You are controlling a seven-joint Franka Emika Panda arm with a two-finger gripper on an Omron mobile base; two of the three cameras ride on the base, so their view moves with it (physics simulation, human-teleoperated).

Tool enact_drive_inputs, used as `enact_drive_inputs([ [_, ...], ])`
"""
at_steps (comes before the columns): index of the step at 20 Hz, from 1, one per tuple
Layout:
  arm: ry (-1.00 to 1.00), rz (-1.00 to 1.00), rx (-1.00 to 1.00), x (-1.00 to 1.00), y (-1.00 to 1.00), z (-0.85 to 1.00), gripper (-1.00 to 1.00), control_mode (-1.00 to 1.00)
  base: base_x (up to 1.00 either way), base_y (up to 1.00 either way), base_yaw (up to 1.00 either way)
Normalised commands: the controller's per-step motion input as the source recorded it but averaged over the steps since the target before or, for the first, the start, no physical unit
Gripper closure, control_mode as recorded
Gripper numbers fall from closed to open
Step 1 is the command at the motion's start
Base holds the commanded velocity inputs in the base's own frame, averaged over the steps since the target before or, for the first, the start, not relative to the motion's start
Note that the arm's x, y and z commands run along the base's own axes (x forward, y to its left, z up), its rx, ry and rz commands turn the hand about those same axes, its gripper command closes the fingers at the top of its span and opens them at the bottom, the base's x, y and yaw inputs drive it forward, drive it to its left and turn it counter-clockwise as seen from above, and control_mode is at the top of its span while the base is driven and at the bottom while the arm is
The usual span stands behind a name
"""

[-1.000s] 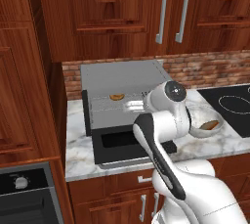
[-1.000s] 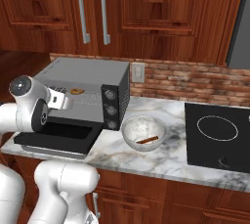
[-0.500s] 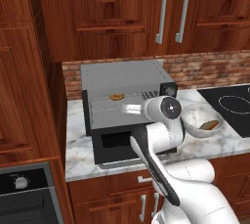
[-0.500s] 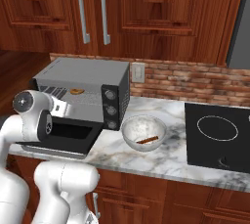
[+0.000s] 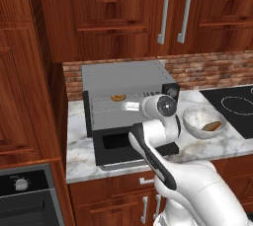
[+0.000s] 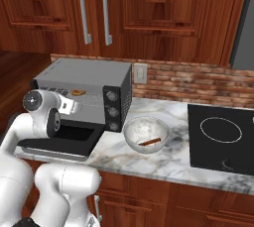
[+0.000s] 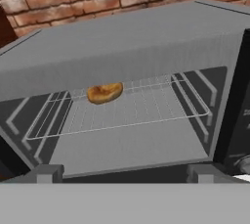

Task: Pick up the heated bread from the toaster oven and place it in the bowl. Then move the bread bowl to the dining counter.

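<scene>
A kitchen bay of dark red wood cabinets (image 6: 149, 3) and a brick backsplash (image 6: 198, 85) surrounds a veined marble counter (image 6: 163, 161). The gripper (image 7: 124, 171) faces the open mouth of the toaster oven (image 5: 123, 79), just outside it; its two dark fingertips (image 7: 46, 173) stand wide apart, nothing between them.

Directly ahead, the oven cavity is a grey metal box with ridged side walls. A thin wire rack (image 7: 146, 105) spans it from side to side, leaving open room above the rack up to the flat ceiling. The bread (image 7: 104, 92), a small flattish golden-brown piece, lies on the rack toward the back, left of centre in the hand view, apart from the fingertips. The black drop-down door (image 6: 59, 139) lies lowered, flat over the counter's front edge, below the white arm (image 5: 153, 146).

A black knob panel (image 6: 113, 107) forms the oven's right end. Just beside it on the counter stands the bowl (image 6: 145, 134), round, whitish, grey-speckled, with a small brown piece inside. Beyond the bowl lies a flat black cooktop (image 6: 221, 137).
</scene>
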Motion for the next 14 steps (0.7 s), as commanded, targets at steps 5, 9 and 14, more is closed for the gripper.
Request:
enact_drive_inputs([
  [5,0.0,0.0,-0.1,0.17,0.03,-0.16,-1.0,-1.0,0.0,0.0,0.0],
  [9,0.0,0.0,-0.12,0.14,0.09,-0.26,-1.0,-1.0,0.0,0.0,0.0],
  [14,0.0,0.0,-0.07,0.14,0.07,-0.21,-1.0,-1.0,0.0,0.0,0.0],
])
